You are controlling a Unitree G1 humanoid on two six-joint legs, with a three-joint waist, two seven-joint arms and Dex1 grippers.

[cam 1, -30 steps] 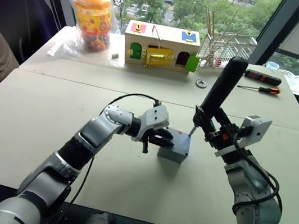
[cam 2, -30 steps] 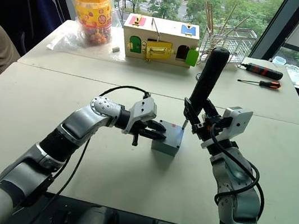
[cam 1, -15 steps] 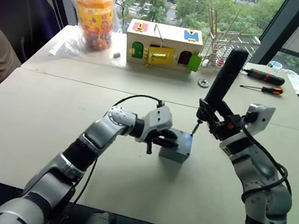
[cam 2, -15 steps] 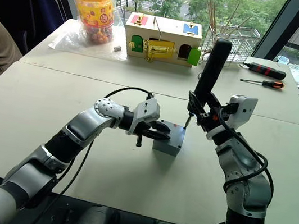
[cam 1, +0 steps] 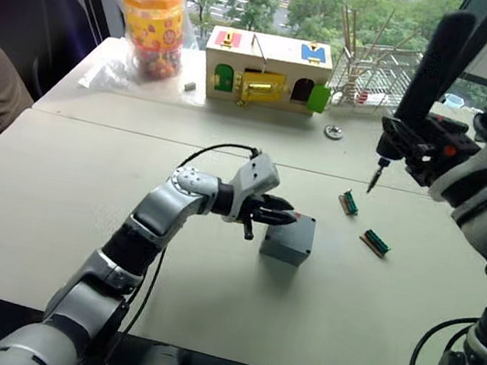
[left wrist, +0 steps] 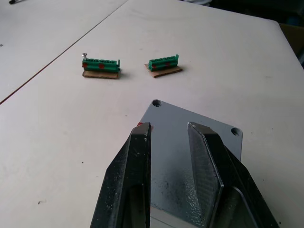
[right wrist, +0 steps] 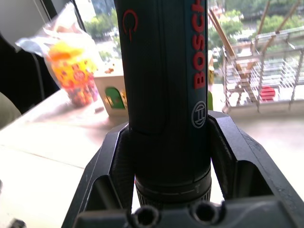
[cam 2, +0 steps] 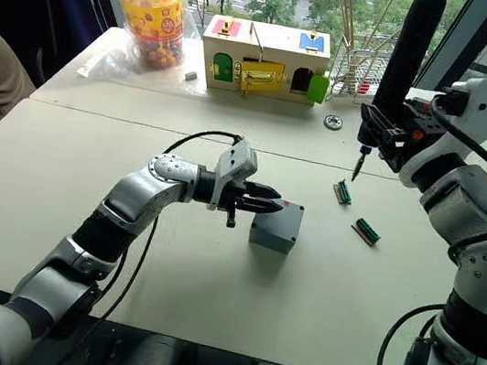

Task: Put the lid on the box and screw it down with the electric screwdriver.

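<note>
Right fingers (right wrist: pixel 228 152) clamp electric screwdriver (right wrist: pixel 166 95).

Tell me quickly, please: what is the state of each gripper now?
Left gripper: open, fingers slightly apart over the lid, holding nothing.
Right gripper: closed on the electric screwdriver, raised above the table.

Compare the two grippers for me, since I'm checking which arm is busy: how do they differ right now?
The right gripper is shut on the electric screwdriver; the left gripper holds nothing, its fingers slightly apart. The right gripper is raised above the table, bit pointing down; the left gripper is low, its fingertips over the lid on the box. Both have two black fingers.
</note>
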